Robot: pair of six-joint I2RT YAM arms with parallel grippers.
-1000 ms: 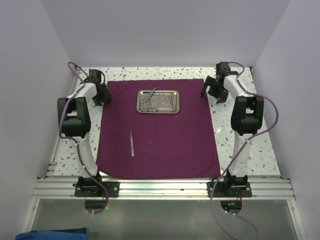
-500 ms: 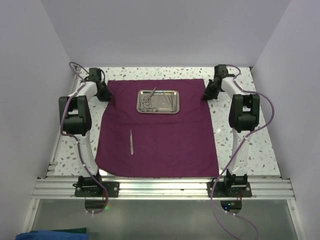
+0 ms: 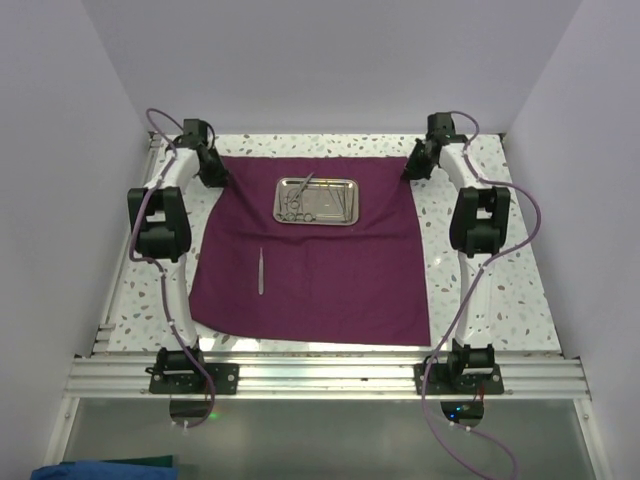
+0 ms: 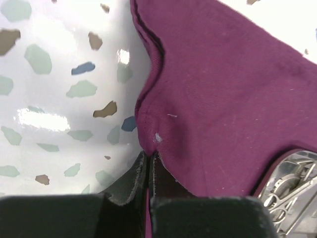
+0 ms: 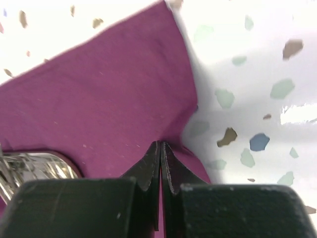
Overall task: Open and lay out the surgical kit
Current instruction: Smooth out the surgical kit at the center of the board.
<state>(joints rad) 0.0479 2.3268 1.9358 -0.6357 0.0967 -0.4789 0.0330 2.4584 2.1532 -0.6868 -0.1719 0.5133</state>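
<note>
The surgical kit's maroon cloth (image 3: pixel 330 270) lies spread flat on the speckled table. A shiny steel tray (image 3: pixel 352 201) stands on its far half with scissors and other thin instruments (image 3: pixel 297 203) inside. Silver tweezers (image 3: pixel 261 272) lie alone on the cloth's left side. My left gripper (image 3: pixel 218 178) is shut on the cloth's far left edge; the left wrist view shows the cloth (image 4: pixel 223 99) puckered between the closed jaws (image 4: pixel 147 154). My right gripper (image 3: pixel 410 170) is shut on the far right edge, pinching the cloth (image 5: pixel 99 99) at the jaw tips (image 5: pixel 160 145).
The speckled tabletop (image 3: pixel 470 300) shows in strips on both sides of the cloth. White walls close in the left, right and back. An aluminium rail (image 3: pixel 320 378) with both arm bases runs along the near edge. The tray's corner (image 4: pixel 292 183) sits close to the left gripper.
Both grippers have closed on the cloth's far side edges. Both arms have reached farther back, and the cloth with tray and tweezers has shifted slightly away from the near rail.
</note>
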